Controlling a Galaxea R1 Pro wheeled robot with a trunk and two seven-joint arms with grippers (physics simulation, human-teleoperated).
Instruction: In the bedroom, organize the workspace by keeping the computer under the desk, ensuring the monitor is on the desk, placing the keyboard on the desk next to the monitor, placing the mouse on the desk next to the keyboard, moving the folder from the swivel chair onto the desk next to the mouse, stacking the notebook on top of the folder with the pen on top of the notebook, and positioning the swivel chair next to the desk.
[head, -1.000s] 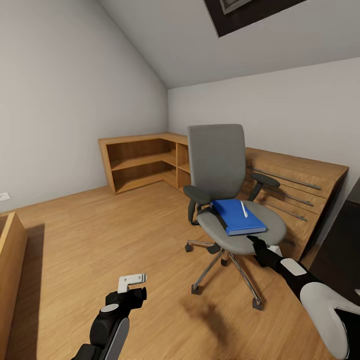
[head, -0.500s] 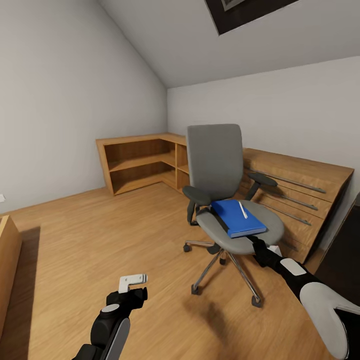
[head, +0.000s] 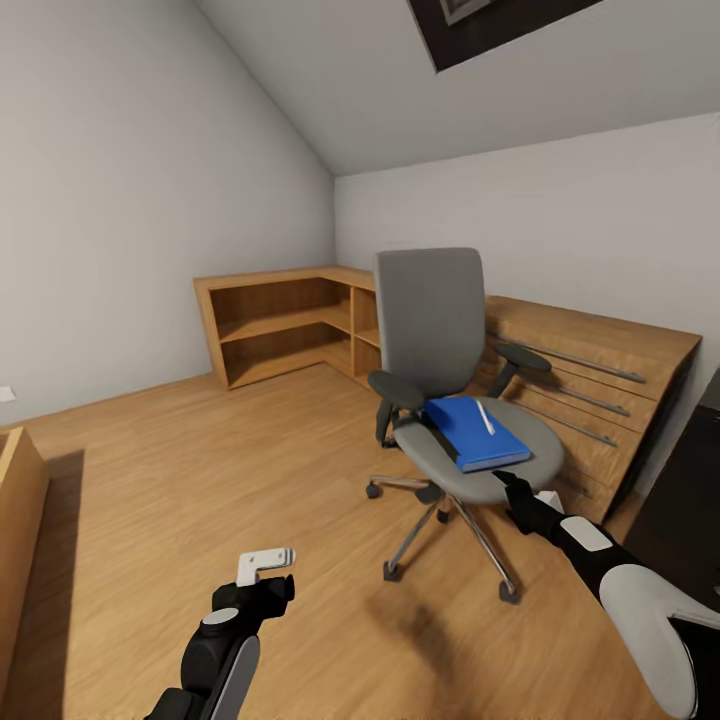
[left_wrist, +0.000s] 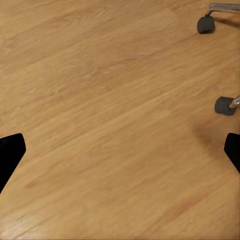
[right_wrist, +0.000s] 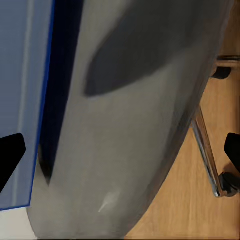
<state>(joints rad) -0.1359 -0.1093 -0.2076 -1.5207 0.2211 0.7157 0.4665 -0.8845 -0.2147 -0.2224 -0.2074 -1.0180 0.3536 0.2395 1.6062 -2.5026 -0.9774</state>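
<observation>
The swivel chair (head: 440, 340), grey with black armrests, stands mid-room on its chrome base. On its seat lies the blue folder (head: 475, 432), and the thin white pen (head: 486, 417) rests on the folder. My right gripper (head: 508, 484) is open at the seat's front edge, just below the folder's near corner. The right wrist view has the folder (right_wrist: 22, 100) and the grey seat (right_wrist: 135, 125) close between the spread fingers of that gripper (right_wrist: 120, 155). My left gripper (head: 264, 563) hangs open over bare floor, as does its wrist view (left_wrist: 120, 155). The desk's black side (head: 695, 480) shows at the right edge. The computer, monitor, keyboard, mouse and notebook are out of view.
Low wooden corner shelving (head: 285, 325) lines the far wall, and a slatted wooden unit (head: 600, 380) stands behind the chair. A wooden piece (head: 18, 540) juts in at the left. Chair castors (left_wrist: 205, 24) are near the left gripper. Open wood floor (head: 200, 460) lies left of the chair.
The whole view has swayed slightly, so the camera moved. Both grippers stay open in the same places, and the folder and pen still lie on the chair.
</observation>
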